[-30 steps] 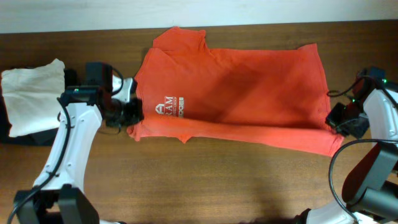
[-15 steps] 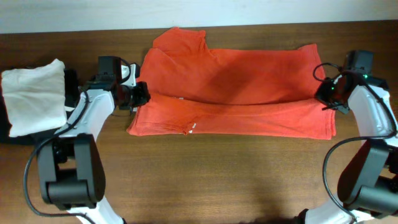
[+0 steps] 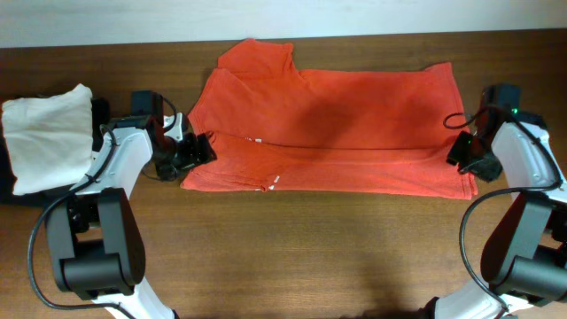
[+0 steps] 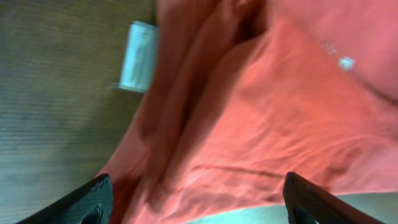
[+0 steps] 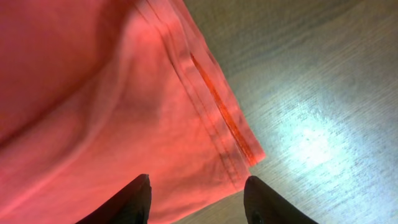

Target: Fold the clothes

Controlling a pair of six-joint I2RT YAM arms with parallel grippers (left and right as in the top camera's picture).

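The clothes, a red-orange T-shirt [image 3: 328, 124], lie flat across the table with a long front strip folded up over the chest, so the print is hidden. My left gripper [image 3: 197, 151] is at the shirt's left edge. In the left wrist view this gripper [image 4: 198, 186] stands wide open over wrinkled fabric [image 4: 267, 112], and a white label [image 4: 138, 57] shows. My right gripper [image 3: 462, 158] sits at the shirt's right edge. Seen from its wrist, the right gripper [image 5: 198, 182] is open above the hemmed corner [image 5: 230, 130] and holds nothing.
A folded white garment [image 3: 49, 137] lies at the far left on something dark [image 3: 5, 177]. Brown wooden table [image 3: 310, 248] stretches in front of the shirt. The table's back edge meets a pale wall [image 3: 354, 18].
Both grippers carried the shirt's front edge back over the chest, covering the white print. They then opened and let the cloth go, and it now lies folded.
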